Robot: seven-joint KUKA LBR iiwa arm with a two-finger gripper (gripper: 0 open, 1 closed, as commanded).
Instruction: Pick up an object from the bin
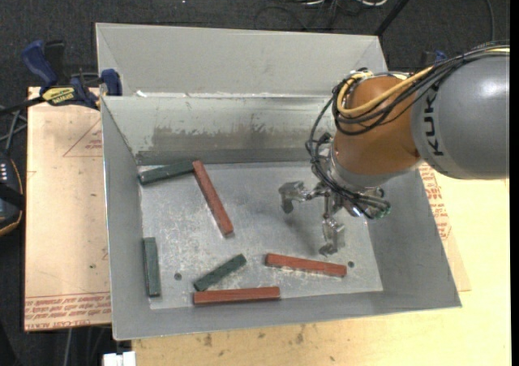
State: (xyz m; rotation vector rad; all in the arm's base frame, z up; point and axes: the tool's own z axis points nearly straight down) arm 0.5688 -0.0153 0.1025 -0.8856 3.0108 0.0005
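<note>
Hovering over the bin's right half, end effector (310, 217) apart and empty. Red bar (306, 265) lies just nearward, long axis running left-right.

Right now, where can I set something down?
Bare between the slanted red bar and the gripper, up to the back wall. Crowded at the front round the short green bar, front red bar and right red bar.

A red-brown bar (306, 265), long and flat, lies on the floor of the bin (243, 117) near its front right, nearly level across the view. A second red bar (236, 295) lies along the front edge, a slanted red bar (212, 198) left of centre, with three dark green bars (219, 273) scattered about them.
</note>
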